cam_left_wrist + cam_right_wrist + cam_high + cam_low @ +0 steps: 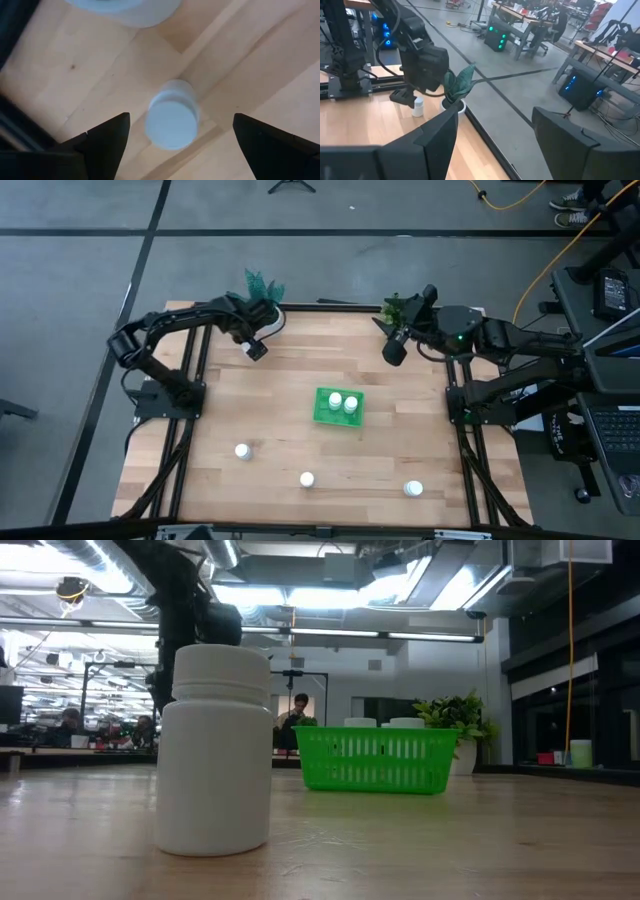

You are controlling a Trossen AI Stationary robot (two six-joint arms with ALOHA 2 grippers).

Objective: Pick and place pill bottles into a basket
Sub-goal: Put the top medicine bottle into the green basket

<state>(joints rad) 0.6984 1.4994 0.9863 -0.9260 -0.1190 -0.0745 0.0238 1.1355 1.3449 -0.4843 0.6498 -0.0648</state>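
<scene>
Our left gripper [175, 145] hangs with fingers apart above 1 pill bottle [172, 116] standing near the white plant pot [125, 10]. The basket [338, 408] holds 2 bottles. If we descend off-centre, a finger could tip it. The right gripper [490, 145] waits, apart.

A: Lighting, low view? Bright ceiling strips [330, 592], glare overhead.

B: Focus there? Nearest pill bottle [214, 750] soft; room behind hazy.

A: Left wrist view? Bottle [171, 115] between the dark fingers [102, 142] blurred, evenly lit.
</scene>
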